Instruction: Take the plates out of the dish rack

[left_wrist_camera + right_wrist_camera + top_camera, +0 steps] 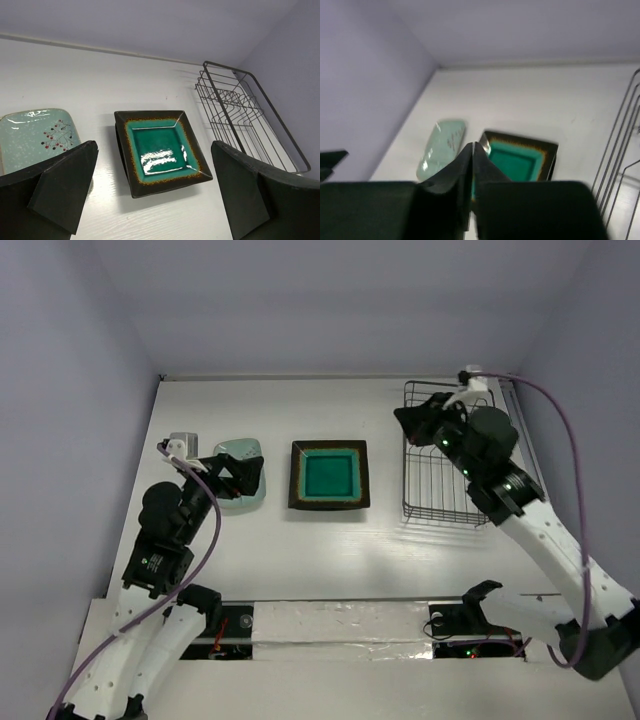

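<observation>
Plates [157, 150] look glazed, stiff, slick, breakable; we would pinch a rim. Well left of the dish rack [437, 495] our left gripper [240, 477] stands spread. Over the rack, the right gripper [473, 150] is pressed together, empty.

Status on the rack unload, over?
Left pincer open above mint plate. Right pincer shut, empty, at dish rack edge. Mint plate and teal plate flat on table; no plates visible in rack. Nothing in the way.

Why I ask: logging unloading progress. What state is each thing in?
Mint plate: flat on table.
Teal-centre plate: flat on table.
Dish rack: no plate visible inside.
Left pincer: open, empty.
Right pincer: shut, empty.
</observation>
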`<state>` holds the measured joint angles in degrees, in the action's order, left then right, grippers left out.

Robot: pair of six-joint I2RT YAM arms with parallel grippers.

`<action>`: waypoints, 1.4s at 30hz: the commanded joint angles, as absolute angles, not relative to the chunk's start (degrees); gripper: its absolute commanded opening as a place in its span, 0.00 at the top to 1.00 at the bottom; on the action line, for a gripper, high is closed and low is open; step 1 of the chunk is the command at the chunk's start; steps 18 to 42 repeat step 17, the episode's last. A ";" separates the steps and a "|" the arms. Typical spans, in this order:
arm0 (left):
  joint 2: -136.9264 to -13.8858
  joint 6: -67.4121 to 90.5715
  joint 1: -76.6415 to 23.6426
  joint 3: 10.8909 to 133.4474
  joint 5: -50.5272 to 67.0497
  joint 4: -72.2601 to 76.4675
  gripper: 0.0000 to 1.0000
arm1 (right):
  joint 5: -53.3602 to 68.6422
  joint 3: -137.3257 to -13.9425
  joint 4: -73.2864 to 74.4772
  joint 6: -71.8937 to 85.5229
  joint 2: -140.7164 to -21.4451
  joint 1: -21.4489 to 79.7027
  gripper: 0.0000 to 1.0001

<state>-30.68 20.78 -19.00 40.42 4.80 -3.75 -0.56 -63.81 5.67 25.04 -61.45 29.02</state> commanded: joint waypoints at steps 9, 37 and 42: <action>-29.88 19.69 -18.81 51.94 -3.24 -3.34 0.02 | -34.17 -59.33 9.40 17.75 -35.17 29.53 0.00; -30.23 19.60 -18.81 52.47 -6.68 -4.66 0.01 | -33.84 -54.49 10.99 19.86 -32.25 29.53 0.00; -30.23 19.60 -18.81 52.47 -6.68 -4.66 0.01 | -33.84 -54.49 10.99 19.86 -32.25 29.53 0.00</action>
